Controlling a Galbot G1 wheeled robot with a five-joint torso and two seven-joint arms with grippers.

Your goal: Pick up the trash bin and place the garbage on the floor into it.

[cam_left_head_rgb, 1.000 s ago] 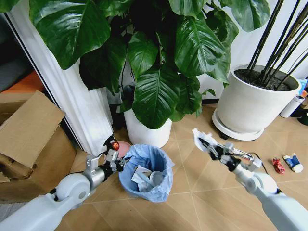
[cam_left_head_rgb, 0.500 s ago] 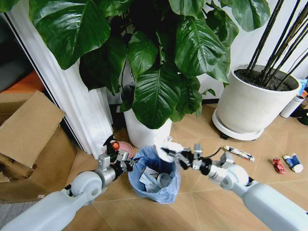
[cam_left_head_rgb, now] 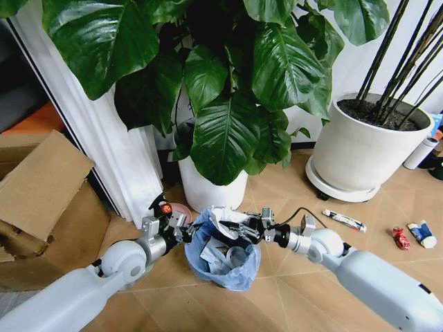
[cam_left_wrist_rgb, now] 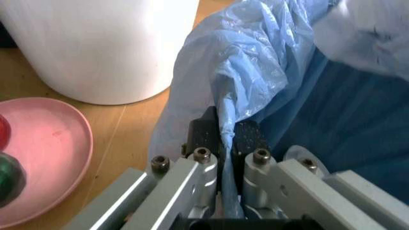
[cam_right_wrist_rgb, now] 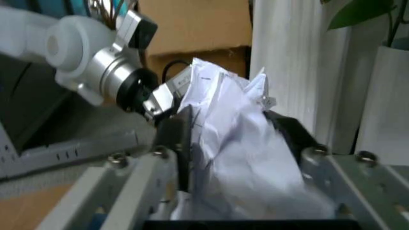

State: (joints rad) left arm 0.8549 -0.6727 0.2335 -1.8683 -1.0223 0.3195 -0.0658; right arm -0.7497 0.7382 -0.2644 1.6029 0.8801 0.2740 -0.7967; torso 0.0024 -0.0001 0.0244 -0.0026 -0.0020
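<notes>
The blue-lined trash bin (cam_left_head_rgb: pixel 223 254) is clamped at its rim by the left end effector (cam_left_head_rgb: pixel 181 229), while a crumpled white paper wad (cam_left_head_rgb: pixel 223 218) is being released above it by the right end effector (cam_left_head_rgb: pixel 239 227)

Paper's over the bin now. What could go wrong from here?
1. The left end effector pinches only the blue liner at the rim of the trash bin, so the bag may slip or pull loose.
2. The crumpled paper wad in the right end effector sits near the rim and may drop outside.
</notes>
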